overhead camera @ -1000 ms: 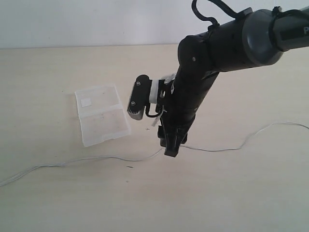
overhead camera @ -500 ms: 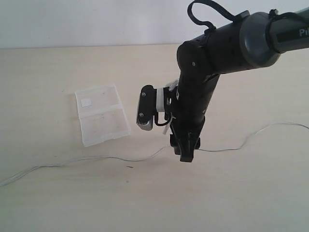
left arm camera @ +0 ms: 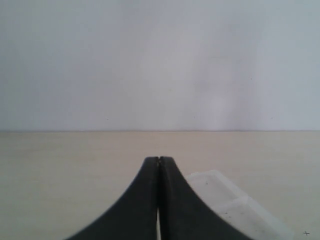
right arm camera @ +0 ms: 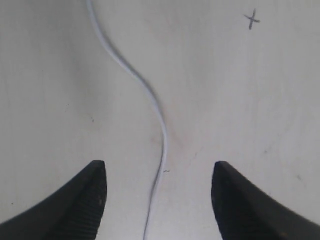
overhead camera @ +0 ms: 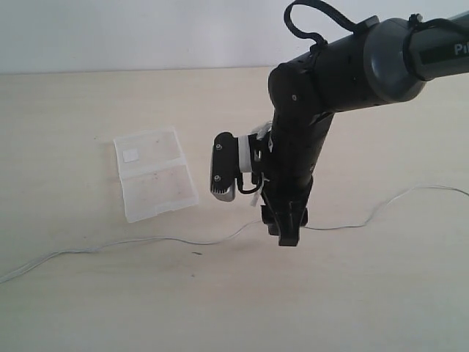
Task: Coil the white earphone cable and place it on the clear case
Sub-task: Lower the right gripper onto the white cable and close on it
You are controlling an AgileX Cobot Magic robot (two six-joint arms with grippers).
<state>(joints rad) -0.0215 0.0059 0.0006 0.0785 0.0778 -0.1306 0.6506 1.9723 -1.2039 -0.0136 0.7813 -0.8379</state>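
White earphone cable (overhead camera: pixel 146 240): thin wire, lying uncoiled in a long wavy line across the pale wooden counter (overhead camera: pixel 88 315).
Right tool (right arm camera: pixel 159 167): black fingers spread apart, straddling the cable.
Left tool (left arm camera: pixel 159 161): fingers pressed together, nothing between them.
Clear flat plastic case (overhead camera: pixel 154 174): on the counter, near the cable, not touching.

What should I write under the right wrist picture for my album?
Open right gripper poised over the white earphone cable on the table.

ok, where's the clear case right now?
Exterior view: the clear case lies flat on the table left of centre, to the left of the right gripper. The white cable runs past its near side without touching it.
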